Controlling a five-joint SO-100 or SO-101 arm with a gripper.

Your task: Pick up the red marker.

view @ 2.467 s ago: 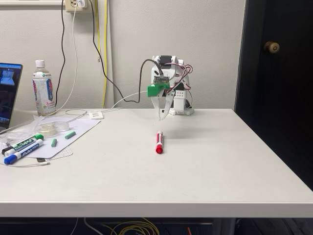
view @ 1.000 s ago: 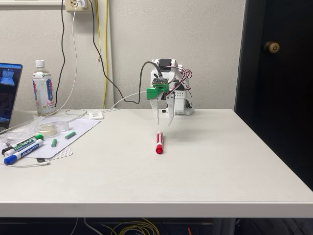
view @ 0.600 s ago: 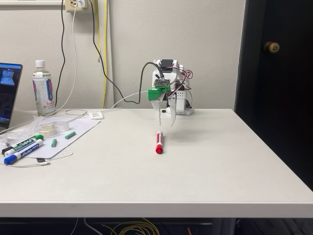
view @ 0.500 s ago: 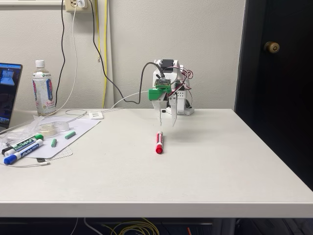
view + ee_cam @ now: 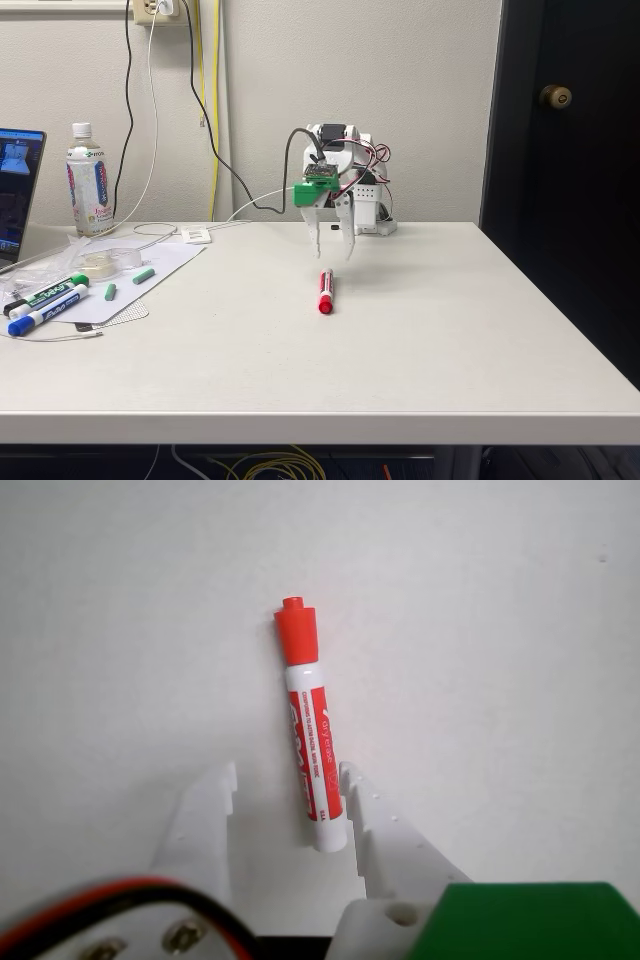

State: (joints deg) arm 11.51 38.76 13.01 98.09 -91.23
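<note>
A white table (image 5: 420, 340) carries the whole scene, with the arm mounted at its far edge against the wall and a clutter of other things at the left of the fixed view: a laptop (image 5: 20, 190), a drink bottle (image 5: 88, 180), and a blue-capped marker (image 5: 45, 311) beside a green-capped marker (image 5: 50, 293). The gripper (image 5: 333, 254) hangs above the tabletop with its jaws parted and nothing between them, poised just behind the red marker (image 5: 325, 290). That marker lies flat near the middle of the table, well apart from the clutter, its cap pointing toward the fixed camera. In the wrist view the red marker (image 5: 312, 750) runs lengthwise away from the gripper (image 5: 290, 785), its blunt barrel end sitting between the two fingers. It looks light and rigid, with a smooth round plastic barrel that could roll or slip sideways under an off-centre pinch. The labelled barrel at mid-length seems the best place to close on, squeezing across its width rather than on the tapering cap.
</note>
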